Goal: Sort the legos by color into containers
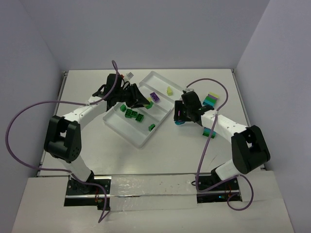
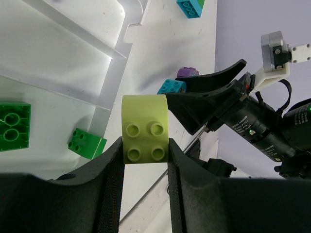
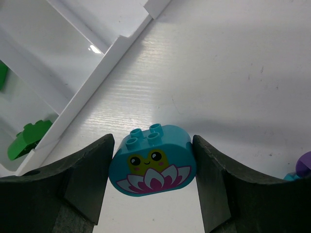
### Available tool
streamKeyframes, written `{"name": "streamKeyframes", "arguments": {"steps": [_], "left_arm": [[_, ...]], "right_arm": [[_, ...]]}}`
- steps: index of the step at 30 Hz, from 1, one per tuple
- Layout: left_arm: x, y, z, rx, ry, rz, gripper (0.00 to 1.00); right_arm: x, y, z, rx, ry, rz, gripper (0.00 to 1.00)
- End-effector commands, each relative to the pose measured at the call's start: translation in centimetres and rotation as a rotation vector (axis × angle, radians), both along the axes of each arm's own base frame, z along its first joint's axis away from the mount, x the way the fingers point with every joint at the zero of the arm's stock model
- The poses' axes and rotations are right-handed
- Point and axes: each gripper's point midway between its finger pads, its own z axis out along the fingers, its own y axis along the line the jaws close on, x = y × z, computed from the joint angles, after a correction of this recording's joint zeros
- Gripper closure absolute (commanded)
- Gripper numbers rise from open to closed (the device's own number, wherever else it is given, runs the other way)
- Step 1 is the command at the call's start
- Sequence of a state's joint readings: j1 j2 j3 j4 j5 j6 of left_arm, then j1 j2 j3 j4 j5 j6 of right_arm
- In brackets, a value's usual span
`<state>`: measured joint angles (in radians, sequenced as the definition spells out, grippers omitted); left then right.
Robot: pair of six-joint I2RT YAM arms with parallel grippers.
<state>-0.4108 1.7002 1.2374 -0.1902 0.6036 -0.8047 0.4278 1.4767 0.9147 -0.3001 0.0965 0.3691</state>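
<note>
Left gripper (image 2: 145,145) is clenched on a yellow-green brick (image 2: 144,114), low in the left wrist view, over the middle of the tray (image 2: 112,73); right gripper (image 3: 153,141) pinches a teal frog brick (image 3: 151,167) at bottom centre of its own view, just off the tray. By my reading the sort is partly done: mid-frame in the overhead view the tray already has several green bricks (image 1: 130,113) in a row at its lower left, a purple brick (image 1: 154,97) near its middle and a yellow-green piece (image 1: 169,90) at its upper right. A multi-colour clump (image 1: 210,99) at right and a small teal-and-green piece (image 1: 209,132) by the right arm wait outside. Dividers barely show from above, the left arm covers part of the tray, and the frog brick is lifted.
</note>
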Motion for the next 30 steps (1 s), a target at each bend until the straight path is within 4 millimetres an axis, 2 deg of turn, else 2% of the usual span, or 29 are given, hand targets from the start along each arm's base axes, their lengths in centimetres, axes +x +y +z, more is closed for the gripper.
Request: {"name": "streamKeyframes", "arguments": {"steps": [1,5,7,11,13,14,16,18,20,27,30], "left_arm": [[0.3,1.1,2.8,-0.010,-0.077,0.028,1.00],[0.6,1.9,3.2,-0.009,-0.086,0.043,1.00],[0.7,2.5,3.2,-0.003,-0.086,0.058,1.00],[1.2,5.2,4.4,0.001,-0.108,0.121,1.00],[1.5,6.4,5.0,0.000,-0.120,0.149,1.00],[1.7,7.3,5.4,0.003,-0.124,0.170,1.00],[1.9,8.3,6.0,0.005,-0.134,0.198,1.00],[2.1,9.2,6.4,0.007,-0.136,0.226,1.00],[2.3,9.9,6.7,0.007,-0.139,0.250,1.00],[2.2,11.3,7.0,0.009,-0.142,0.305,1.00],[2.0,11.5,7.1,0.004,-0.144,0.310,1.00]], "right_arm": [[1.5,1.0,2.9,0.052,-0.086,0.007,0.32],[2.6,2.4,4.8,0.083,-0.119,0.033,0.32],[2.7,4.0,5.8,0.100,-0.136,0.070,0.33],[0.9,10.3,7.4,0.175,-0.166,0.233,0.33],[0.4,11.6,7.3,0.191,-0.162,0.268,0.33],[-0.4,14.1,7.9,0.223,-0.171,0.324,0.33],[-2.0,17.2,7.3,0.231,-0.149,0.399,0.34],[-2.6,19.4,7.3,0.238,-0.139,0.443,0.34],[-3.7,21.6,6.1,0.228,-0.109,0.491,0.34],[-4.9,25.8,4.0,0.208,-0.063,0.566,0.33],[-4.5,26.4,3.3,0.188,-0.059,0.558,0.33]]}}
